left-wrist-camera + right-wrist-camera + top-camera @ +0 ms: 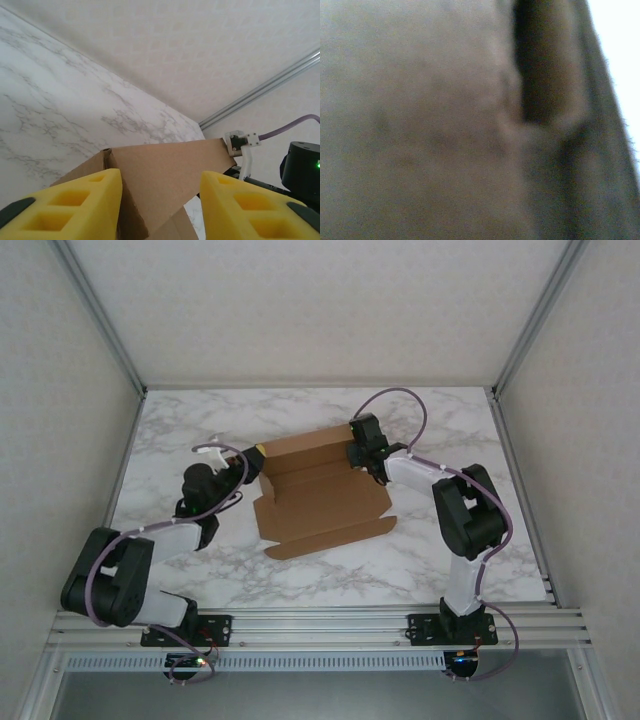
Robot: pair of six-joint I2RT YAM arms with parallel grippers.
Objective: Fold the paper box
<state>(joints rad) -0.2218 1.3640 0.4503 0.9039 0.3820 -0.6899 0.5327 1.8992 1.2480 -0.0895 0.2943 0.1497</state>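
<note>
White marbled desk (440,540) fills the floor of a pale-walled enclosure with an aluminium frame (110,335) at its corners. The paper box (320,505), plain brown cardboard and partly folded, lies near the middle of the desk. Its base is flat, a long flap is spread toward 6 o'clock, and its far flap is raised toward 12 o'clock.

The left hand (252,462) sits at the box's 10 o'clock corner. In the left wrist view its yellow fingers (75,205) stand apart, with the raised flap's folded corner between them. The cardboard is just beside the left finger and clear of the right one, so nothing is gripped.

The right hand (358,452) is at the box's 1 o'clock corner, reaching in from 3 o'clock, with a purple cable (400,395) arching over its arm. Its fingers are pinched together on the right end of the raised flap. The right wrist view is a blur of brown cardboard very close to the lens, with a dark fold at 1 o'clock.
</note>
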